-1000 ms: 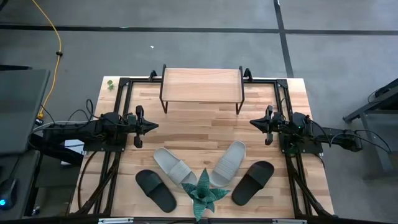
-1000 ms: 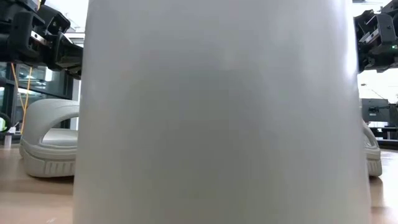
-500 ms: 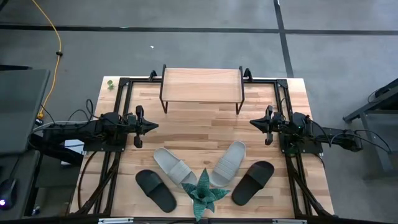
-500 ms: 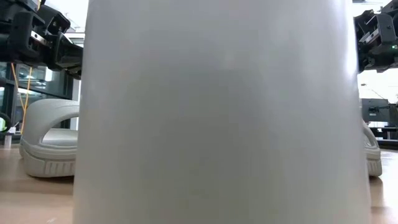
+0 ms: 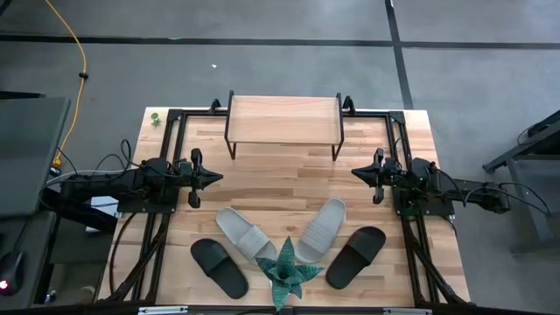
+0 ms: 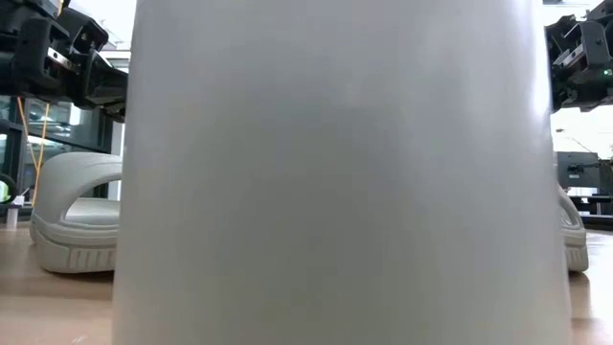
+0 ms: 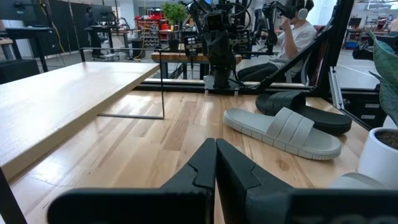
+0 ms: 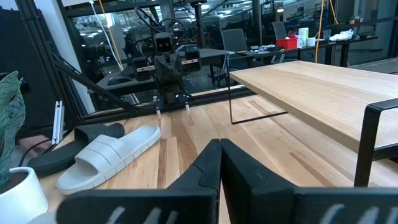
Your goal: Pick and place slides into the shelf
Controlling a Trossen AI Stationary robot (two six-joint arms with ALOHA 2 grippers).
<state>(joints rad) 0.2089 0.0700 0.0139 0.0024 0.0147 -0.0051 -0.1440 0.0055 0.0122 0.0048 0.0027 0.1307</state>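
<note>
Two pale slides [image 5: 246, 234] [image 5: 321, 229] and two black slides [image 5: 220, 268] [image 5: 356, 255] lie soles down on the near half of the table, fanned around a green plant in a white pot [image 5: 285, 272]. The shelf [image 5: 284, 118] stands on its thin dark legs at the table's far edge. My left gripper [image 5: 219, 177] is shut at the table's left side, pointing level toward the middle. My right gripper [image 5: 354, 172] is shut at the right side, facing it. Neither touches anything. In the left wrist view the shut fingers [image 7: 216, 163] point toward a pale slide [image 7: 283, 130].
The white pot [image 6: 335, 172] fills most of the low view, with pale slides [image 6: 77, 216] showing on either side. Dark metal frames [image 5: 166, 131] run along both table sides. Bare wood lies between the grippers and the shelf. A person sits beyond the table [image 7: 295, 34].
</note>
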